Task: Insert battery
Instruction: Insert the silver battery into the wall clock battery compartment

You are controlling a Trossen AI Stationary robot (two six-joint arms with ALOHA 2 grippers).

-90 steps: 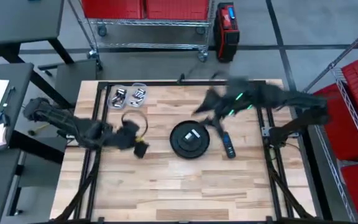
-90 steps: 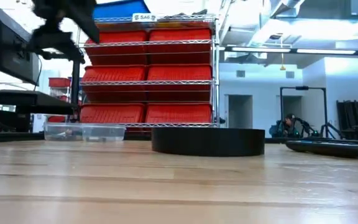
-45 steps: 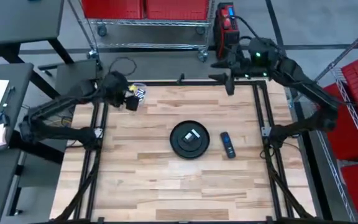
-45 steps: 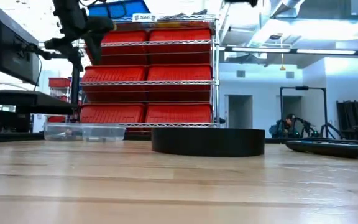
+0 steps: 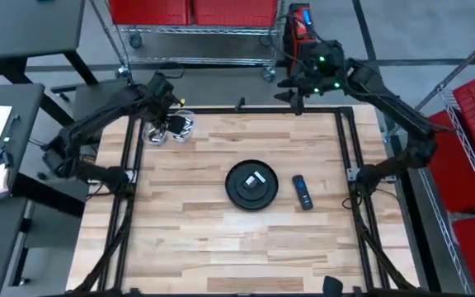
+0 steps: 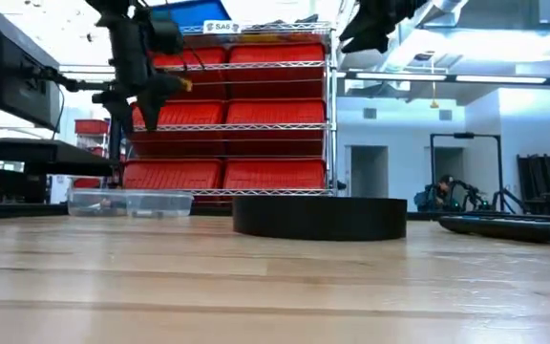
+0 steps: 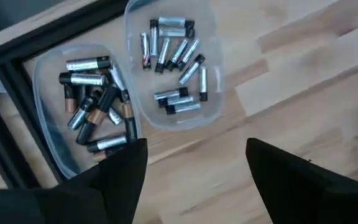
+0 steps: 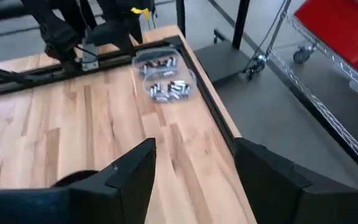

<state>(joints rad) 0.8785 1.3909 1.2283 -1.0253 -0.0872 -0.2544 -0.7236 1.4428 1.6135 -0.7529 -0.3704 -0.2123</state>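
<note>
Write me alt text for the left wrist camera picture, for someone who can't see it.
The left claw, fingers open and empty, hovers above two clear plastic tubs of loose batteries at the corner of a wooden table. One tub holds thicker cells, some copper-topped; the other tub holds slimmer silver and black cells.

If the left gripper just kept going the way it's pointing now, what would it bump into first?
Probably the two clear tubs of batteries at the table's far left corner. The left gripper hangs open above them, pointing down, nothing between. Which tub comes first, or the wood beside them, is hard to judge.
</note>
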